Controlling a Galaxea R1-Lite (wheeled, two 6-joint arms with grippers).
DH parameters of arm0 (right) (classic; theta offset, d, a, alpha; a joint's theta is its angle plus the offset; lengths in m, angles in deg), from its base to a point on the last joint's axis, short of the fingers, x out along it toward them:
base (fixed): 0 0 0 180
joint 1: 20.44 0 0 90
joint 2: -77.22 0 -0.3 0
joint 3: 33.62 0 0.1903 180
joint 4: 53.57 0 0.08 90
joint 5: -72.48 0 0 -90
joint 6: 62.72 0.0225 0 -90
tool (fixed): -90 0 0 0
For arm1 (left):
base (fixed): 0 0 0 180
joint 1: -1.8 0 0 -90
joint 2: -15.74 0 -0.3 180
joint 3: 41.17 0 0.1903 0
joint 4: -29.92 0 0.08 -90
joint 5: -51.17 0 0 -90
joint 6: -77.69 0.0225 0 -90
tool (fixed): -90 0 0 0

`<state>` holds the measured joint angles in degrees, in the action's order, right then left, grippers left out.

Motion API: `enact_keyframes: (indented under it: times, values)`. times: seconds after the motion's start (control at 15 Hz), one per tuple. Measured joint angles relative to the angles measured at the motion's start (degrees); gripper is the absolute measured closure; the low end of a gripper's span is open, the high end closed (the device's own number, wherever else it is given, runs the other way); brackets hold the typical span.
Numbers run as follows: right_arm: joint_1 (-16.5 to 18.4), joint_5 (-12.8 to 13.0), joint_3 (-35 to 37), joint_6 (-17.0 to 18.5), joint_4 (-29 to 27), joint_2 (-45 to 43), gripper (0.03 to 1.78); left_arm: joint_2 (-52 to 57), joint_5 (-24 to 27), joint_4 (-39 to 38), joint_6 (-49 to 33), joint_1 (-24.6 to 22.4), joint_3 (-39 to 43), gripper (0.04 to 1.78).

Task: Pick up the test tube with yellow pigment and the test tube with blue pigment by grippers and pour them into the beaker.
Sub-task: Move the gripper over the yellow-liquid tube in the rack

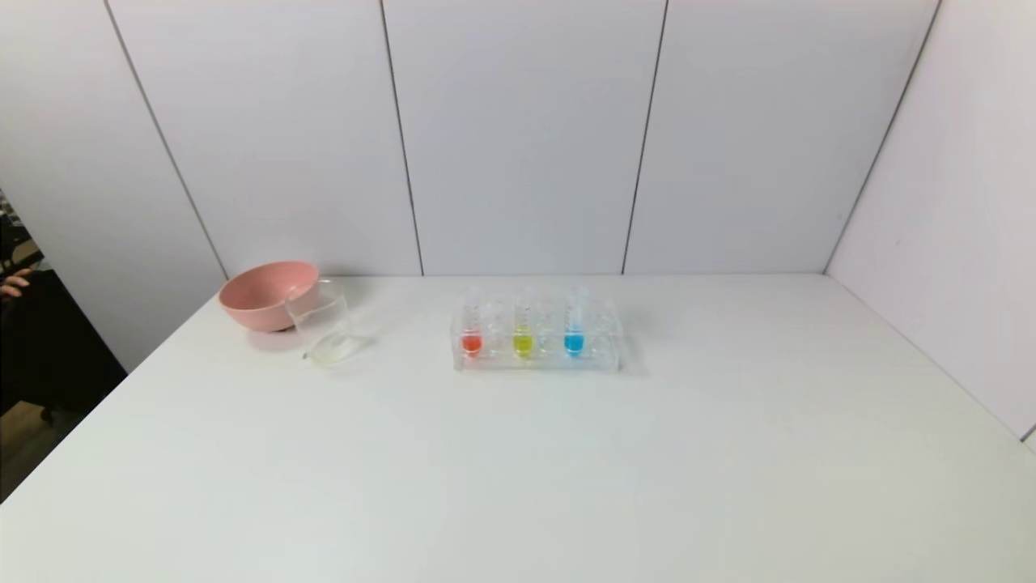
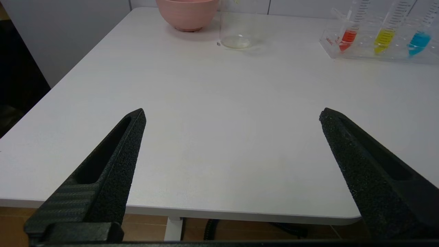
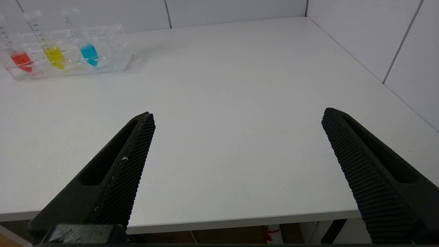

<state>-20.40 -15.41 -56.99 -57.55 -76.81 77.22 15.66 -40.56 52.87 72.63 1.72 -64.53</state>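
The test tube with yellow pigment (image 1: 523,334) stands in the middle of a clear rack (image 1: 537,361), with the test tube with blue pigment (image 1: 574,332) on its right. Both also show in the wrist views, yellow tube (image 2: 384,38) (image 3: 55,56) and blue tube (image 2: 419,41) (image 3: 89,54). The clear beaker (image 1: 326,324) (image 2: 236,32) stands empty left of the rack, beside the pink bowl. My left gripper (image 2: 232,115) and right gripper (image 3: 238,115) hang open at the table's near edge, far from the tubes, with nothing between their fingers. Neither arm shows in the head view.
A pink bowl (image 1: 269,293) (image 2: 187,13) sits at the back left, touching the beaker's side. A tube with orange-red liquid (image 1: 471,334) fills the rack's left slot. White walls close the back and right of the white table (image 1: 566,470).
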Motion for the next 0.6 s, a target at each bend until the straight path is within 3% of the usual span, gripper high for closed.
enact_keyframes:
  times: [0.6]
  values:
    - [0.02,0.00,0.00,0.00,-0.02,0.00,0.04,0.00,0.13,0.60,-0.52,0.00,-2.36,0.04]
